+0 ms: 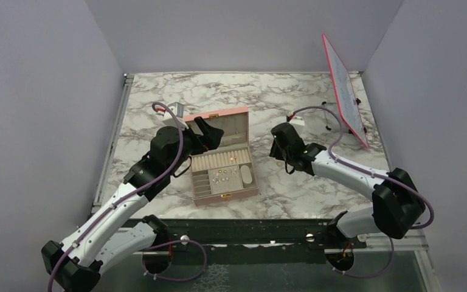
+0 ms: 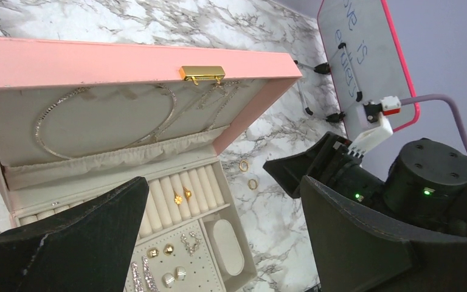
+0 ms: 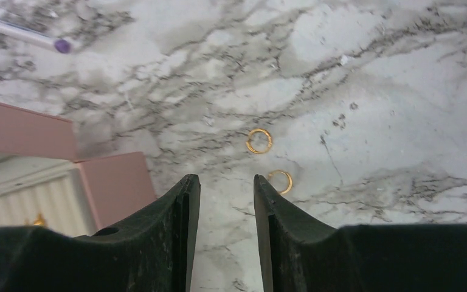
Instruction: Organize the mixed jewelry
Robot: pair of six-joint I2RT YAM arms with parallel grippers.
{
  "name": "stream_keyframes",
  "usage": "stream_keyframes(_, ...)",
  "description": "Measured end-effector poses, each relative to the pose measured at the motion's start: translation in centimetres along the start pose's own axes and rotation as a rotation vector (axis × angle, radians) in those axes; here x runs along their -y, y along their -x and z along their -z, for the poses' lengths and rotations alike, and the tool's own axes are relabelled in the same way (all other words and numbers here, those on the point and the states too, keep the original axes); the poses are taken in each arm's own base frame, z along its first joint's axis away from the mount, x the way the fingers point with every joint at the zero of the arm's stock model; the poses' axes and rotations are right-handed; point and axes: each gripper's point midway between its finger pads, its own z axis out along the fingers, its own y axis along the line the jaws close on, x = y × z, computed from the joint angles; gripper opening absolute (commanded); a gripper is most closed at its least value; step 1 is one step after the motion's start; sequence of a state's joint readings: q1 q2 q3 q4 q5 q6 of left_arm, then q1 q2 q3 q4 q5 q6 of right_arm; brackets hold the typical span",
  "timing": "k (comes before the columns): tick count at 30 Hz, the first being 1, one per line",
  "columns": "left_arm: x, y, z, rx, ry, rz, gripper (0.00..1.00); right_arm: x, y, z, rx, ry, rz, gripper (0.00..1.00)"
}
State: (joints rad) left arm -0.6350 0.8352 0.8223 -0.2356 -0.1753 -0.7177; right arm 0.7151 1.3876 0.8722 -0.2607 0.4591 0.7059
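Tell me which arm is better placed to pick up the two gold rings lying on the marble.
Right. The right hand is open with both gold rings just ahead of it. The left hand hovers open over the pink box, farther from them.

I see the box [image 1: 226, 198] at the centre of the table [image 1: 280, 97], with earrings [image 2: 169, 249] in its near compartment. Two rings [image 3: 259, 140] lie on the table just right of it. The whiteboard [image 1: 345, 91] stands far right.

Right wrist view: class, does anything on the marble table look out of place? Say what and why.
Two small gold hoop rings lie loose on the white marble table, outside the open pink jewelry box, just ahead of the right gripper. Other jewelry pieces sit in the box's compartments.
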Motion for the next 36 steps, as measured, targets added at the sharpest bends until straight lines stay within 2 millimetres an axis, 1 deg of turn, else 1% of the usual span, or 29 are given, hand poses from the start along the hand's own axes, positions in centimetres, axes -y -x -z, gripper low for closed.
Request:
stream_keyframes(3,0.0,-0.4,-0.2,-0.016,0.000,0.002,0.96,2.0,-1.7,-0.9,-0.061,-0.042,-0.001,0.43)
stream_keyframes(7,-0.1,-1.1,-0.7,-0.043,0.001,0.006,0.96,3.5,-2.9,-1.8,-0.111,-0.069,0.000,0.42)
stream_keyframes(11,-0.2,-1.7,-1.1,-0.066,0.007,0.012,0.96,4.1,-4.1,-2.5,-0.160,-0.059,0.047,0.36)
stream_keyframes(19,-0.4,-2.8,-1.9,-0.110,0.013,0.017,0.96,4.4,-6.7,-3.8,-0.269,-0.025,0.180,0.27)
stream_keyframes(23,-0.4,-3.3,-2.3,-0.128,0.014,0.023,0.96,4.6,-7.3,-4.1,-0.294,-0.020,0.205,0.24)
stream_keyframes(27,-0.3,-3.4,-2.4,-0.132,0.009,0.030,0.96,4.5,-7.3,-4.1,-0.299,-0.008,0.229,0.23)
stream_keyframes(31,-0.1,-3.4,-2.6,-0.134,0.001,0.035,0.96,4.5,-7.1,-4.4,-0.298,-0.005,0.243,0.19)
stream_keyframes(34,0.0,-3.6,-2.6,-0.139,-0.002,0.037,0.96,4.3,-7.0,-4.7,-0.296,0.004,0.246,0.13)
stream_keyframes(36,0.0,-3.6,-2.6,-0.141,-0.003,0.039,0.96,4.2,-7.0,-4.7,-0.297,0.007,0.245,0.05)
